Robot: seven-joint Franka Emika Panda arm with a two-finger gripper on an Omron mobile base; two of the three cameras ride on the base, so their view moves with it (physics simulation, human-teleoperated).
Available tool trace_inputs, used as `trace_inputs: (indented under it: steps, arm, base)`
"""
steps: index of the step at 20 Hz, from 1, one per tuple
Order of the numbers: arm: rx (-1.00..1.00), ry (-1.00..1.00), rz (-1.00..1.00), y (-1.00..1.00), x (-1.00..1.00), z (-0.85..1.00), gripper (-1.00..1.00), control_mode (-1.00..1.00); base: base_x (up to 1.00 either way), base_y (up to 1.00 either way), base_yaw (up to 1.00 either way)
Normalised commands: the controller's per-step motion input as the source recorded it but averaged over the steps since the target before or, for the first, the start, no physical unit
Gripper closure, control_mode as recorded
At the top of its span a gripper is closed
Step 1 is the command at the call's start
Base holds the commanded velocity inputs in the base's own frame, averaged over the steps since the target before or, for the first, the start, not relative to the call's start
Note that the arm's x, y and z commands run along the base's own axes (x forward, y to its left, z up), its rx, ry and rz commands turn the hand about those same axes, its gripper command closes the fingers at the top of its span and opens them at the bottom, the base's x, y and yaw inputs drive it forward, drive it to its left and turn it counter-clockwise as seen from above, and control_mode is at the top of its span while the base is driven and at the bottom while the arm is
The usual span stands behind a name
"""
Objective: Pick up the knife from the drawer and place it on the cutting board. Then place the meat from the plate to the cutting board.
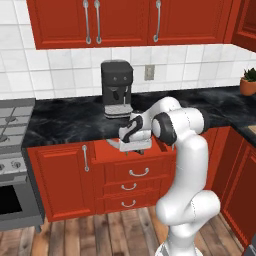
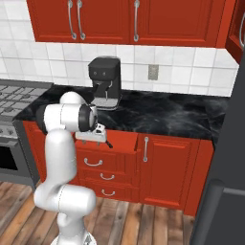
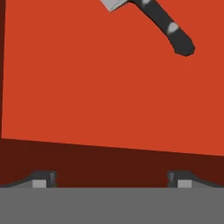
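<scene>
Gripper (image 3: pixel 112 180): hanging over the open drawer (image 3: pixel 87 87), fingers spread wide, gripping nothing | Knife (image 3: pixel 168 26): lying on the drawer floor, black handle and a corner of blade showing, apart from the fingertips | Coffee machine (image 1: pixel 117 87): sitting on the counter (image 1: pixel 65 120) behind

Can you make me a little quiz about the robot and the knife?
1. True or false: the gripper is holding the knife.
2. Where is the knife? A) on the counter B) in the open drawer C) on the stove
3. What colour is the knife's handle?

Key: 1. False, its fingers are apart and the knife lies away from them. 2. B. 3. Black.
</scene>
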Motion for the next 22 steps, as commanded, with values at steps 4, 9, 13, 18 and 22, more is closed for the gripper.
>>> trace_inputs:
  steps: [4, 9, 13, 18, 22]
  arm:
    - [0.04, 0.06, 0.00, -0.02, -0.14, -0.13, -1.00, -1.00]
    - [0.03, 0.38, -0.13, -0.07, -0.49, 0.00, -1.00, -1.00]
    - [0.00, 0.47, -0.18, -0.09, -0.77, 0.03, -1.00, -1.00]
    - [0.04, 0.05, -0.11, -0.08, -1.00, 0.41, -1.00, -1.00]
    - [0.01, -0.08, 0.01, 0.00, -0.23, 0.05, -1.00, -1.00]
  base:
    - [0.00, 0.00, 0.00]
    - [0.00, 0.00, 0.00]
    - [0.00, 0.00, 0.00]
    - [0.00, 0.00, 0.00]
    - [0.00, 0.00, 0.00]
